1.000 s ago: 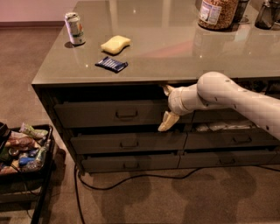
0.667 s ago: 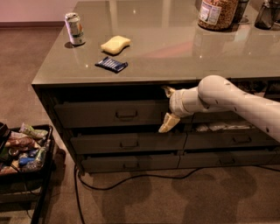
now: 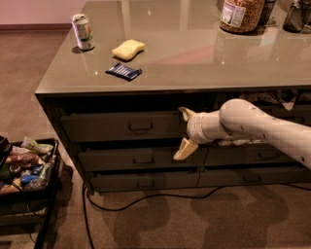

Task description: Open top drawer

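The top drawer (image 3: 112, 127) is the wide dark front panel right under the tabletop on the left, and it looks closed. Its small loop handle (image 3: 140, 127) sits at the panel's centre. My gripper (image 3: 183, 132) is at the end of the cream arm that comes in from the right. It hangs in front of the drawer's right end, to the right of the handle. Its two cream fingers are spread apart one above the other, with the upper fingertip (image 3: 185, 113) and the lower one (image 3: 183, 150) holding nothing.
Two lower drawers (image 3: 136, 158) lie under the top one, with more drawers on the right behind my arm. On the tabletop (image 3: 194, 58) are a can (image 3: 82, 32), a yellow sponge (image 3: 128, 49), a blue packet (image 3: 124, 71) and a jar (image 3: 241, 13). A black cart of snacks (image 3: 26, 168) stands at the left. A cable (image 3: 146, 200) lies on the carpet.
My gripper has dropped a little lower in front of the drawer's right end. The drawer and the tabletop items have not moved.
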